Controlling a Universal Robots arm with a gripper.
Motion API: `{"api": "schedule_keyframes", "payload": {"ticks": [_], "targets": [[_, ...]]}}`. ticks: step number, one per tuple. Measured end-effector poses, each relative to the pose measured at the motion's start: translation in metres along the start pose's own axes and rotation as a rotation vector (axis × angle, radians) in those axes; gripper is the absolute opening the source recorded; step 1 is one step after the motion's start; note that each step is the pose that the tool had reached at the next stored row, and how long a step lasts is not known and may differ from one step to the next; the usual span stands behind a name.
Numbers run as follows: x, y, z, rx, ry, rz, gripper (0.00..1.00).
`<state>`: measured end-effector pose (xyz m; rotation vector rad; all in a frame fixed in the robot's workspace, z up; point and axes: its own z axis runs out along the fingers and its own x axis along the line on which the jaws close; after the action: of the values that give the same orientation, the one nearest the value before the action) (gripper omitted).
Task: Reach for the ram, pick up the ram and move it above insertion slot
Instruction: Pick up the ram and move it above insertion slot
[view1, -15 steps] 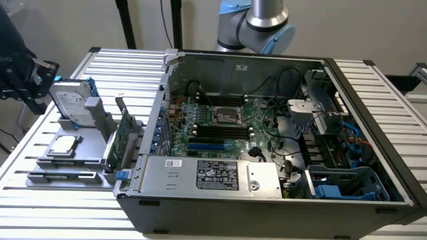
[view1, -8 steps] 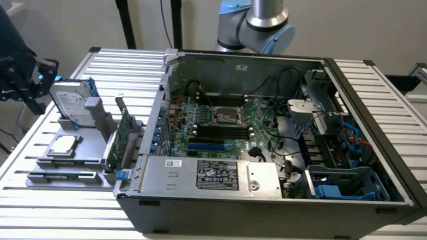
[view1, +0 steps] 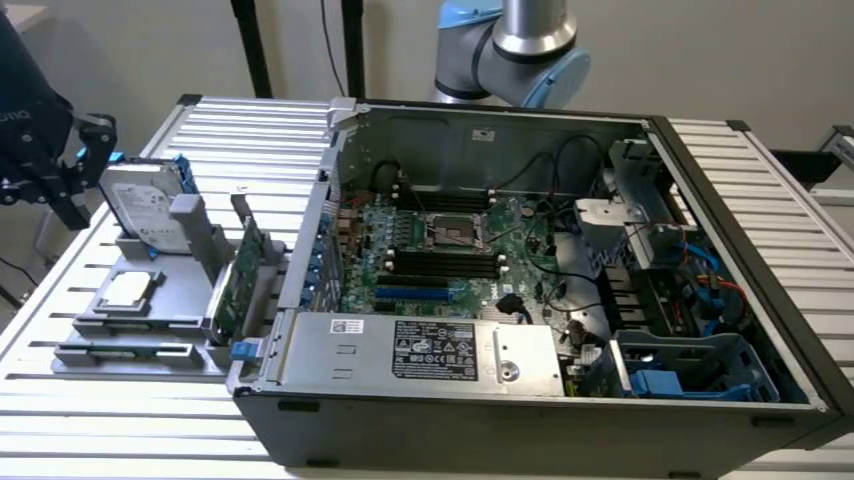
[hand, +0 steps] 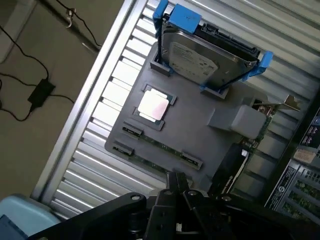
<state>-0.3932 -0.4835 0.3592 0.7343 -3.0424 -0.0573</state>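
The ram (view1: 123, 351) stands on its long edge in a slot along one long edge of a grey parts holder (view1: 160, 320), on the exterior view's left. In the wrist view the ram (hand: 160, 149) is a thin green strip between two dark clips. My black gripper (view1: 60, 165) hangs above the far left end of the holder, well clear of the ram, and holds nothing. Seen from the wrist, the gripper (hand: 176, 182) is just off the holder's ram-side edge. The black memory slots (view1: 441, 262) lie beside the processor socket on the motherboard in the open computer case (view1: 534, 400).
On the holder (hand: 190, 130) stand a hard drive (view1: 140, 205) in a blue bracket, a processor chip (view1: 127, 290) and an upright green expansion card (view1: 240, 285) with a metal bracket. The case's wall rises right beside the holder. All of it rests on a ribbed metal table (view1: 80, 400).
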Motion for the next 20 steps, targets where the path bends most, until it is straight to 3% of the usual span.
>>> {"api": "schedule_keyframes", "payload": {"ticks": [20], "targets": [[0.0007,0.0003,0.0000,0.0022,0.0150,-0.364,0.11]]}}
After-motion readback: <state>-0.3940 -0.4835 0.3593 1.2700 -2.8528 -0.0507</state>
